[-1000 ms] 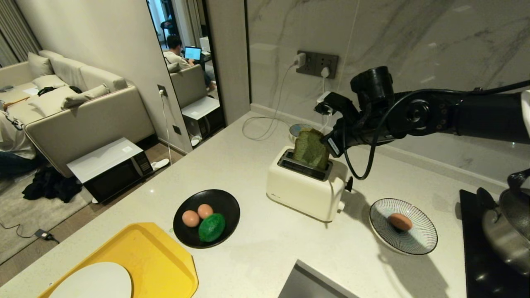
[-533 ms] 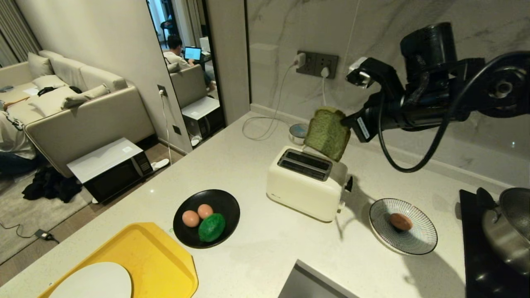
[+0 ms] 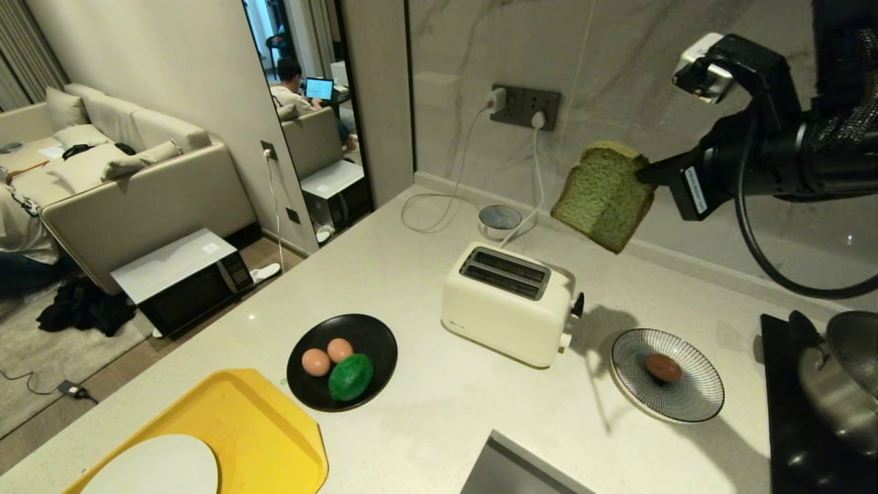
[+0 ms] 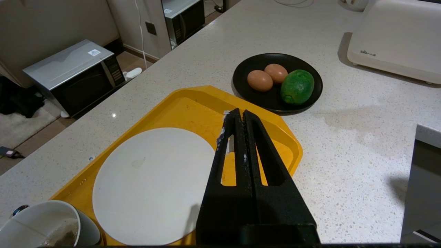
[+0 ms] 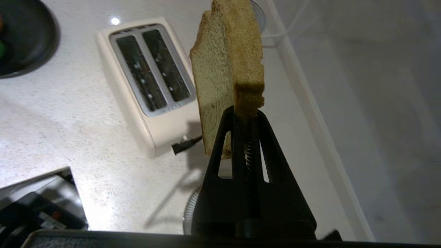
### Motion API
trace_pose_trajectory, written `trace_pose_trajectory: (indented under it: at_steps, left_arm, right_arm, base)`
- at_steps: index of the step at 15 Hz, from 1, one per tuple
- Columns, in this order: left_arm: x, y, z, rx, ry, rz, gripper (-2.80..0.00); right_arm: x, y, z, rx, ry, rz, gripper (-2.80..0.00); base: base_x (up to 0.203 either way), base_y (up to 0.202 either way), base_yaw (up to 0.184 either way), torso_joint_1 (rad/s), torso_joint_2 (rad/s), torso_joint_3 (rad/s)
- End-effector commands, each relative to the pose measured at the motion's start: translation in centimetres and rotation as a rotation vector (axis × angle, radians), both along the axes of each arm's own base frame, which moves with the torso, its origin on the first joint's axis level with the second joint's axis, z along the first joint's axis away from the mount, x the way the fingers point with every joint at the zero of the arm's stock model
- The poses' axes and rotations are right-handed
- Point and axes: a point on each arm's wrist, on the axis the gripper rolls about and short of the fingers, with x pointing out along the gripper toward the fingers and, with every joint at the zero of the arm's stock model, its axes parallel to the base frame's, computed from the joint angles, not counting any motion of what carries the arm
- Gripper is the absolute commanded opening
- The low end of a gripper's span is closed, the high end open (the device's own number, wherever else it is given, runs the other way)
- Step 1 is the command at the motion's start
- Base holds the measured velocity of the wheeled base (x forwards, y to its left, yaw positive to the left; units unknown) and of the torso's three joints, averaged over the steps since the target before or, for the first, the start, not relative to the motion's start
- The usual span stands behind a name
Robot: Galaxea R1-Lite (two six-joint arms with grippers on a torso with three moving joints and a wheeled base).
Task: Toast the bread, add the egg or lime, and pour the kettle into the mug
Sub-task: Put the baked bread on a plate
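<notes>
head view:
right tool (image 3: 645,177): clamped on one edge of the bread (image 3: 603,197), high above the toaster (image 3: 506,305) and off to its right
bread: tilted in the air, clear of the toaster slots
black plate (image 3: 374,339): on the tabletop (image 3: 411,439) left of the toaster, holding two eggs (image 3: 327,356) and the lime (image 3: 351,377)
striped plate (image 3: 699,398): right of the toaster, with one egg (image 3: 662,368) on it
yellow tray (image 3: 260,425): near left of the toaster, carrying a white plate (image 3: 158,468)

left wrist view:
left tool (image 4: 239,119): fingers pressed together, empty, over the yellow tray's edge, short of the black plate
mug (image 4: 44,229): at the tray's near corner, far from the toaster

right wrist view:
right tool: pinches the bread's crust corner, toaster below with both slots empty
</notes>
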Motion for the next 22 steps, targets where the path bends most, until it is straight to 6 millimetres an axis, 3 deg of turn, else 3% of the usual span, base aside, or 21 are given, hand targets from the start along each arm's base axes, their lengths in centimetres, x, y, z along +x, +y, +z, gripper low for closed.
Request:
trace_pose_trajectory:
  at_steps: [1,7,22]
  left_arm:
    - [0.0,0.0,0.0,-0.001,-0.001,0.001,-2.8]
    - [0.0,0.0,0.0,0.0,-0.001,0.001,-2.8]
    - [0.0,0.0,0.0,-0.001,-0.001,0.001,-2.8]
  right_arm:
    - [-2.0,-0.8,0.4,-0.008,-0.019,-0.026,-2.8]
    - [-3.4,-1.3,-0.6,-0.034,0.01,-0.022,-2.8]
    - [-3.4,-1.2,-1.5,-0.045,0.039,-0.019,-2.8]
  base:
    - [0.0,0.0,0.0,0.0,0.0,0.0]
    - [0.001,-0.002,0.016,0.0,0.0,0.001]
    - [-0.001,-0.008,0.17,0.002,0.0,0.002]
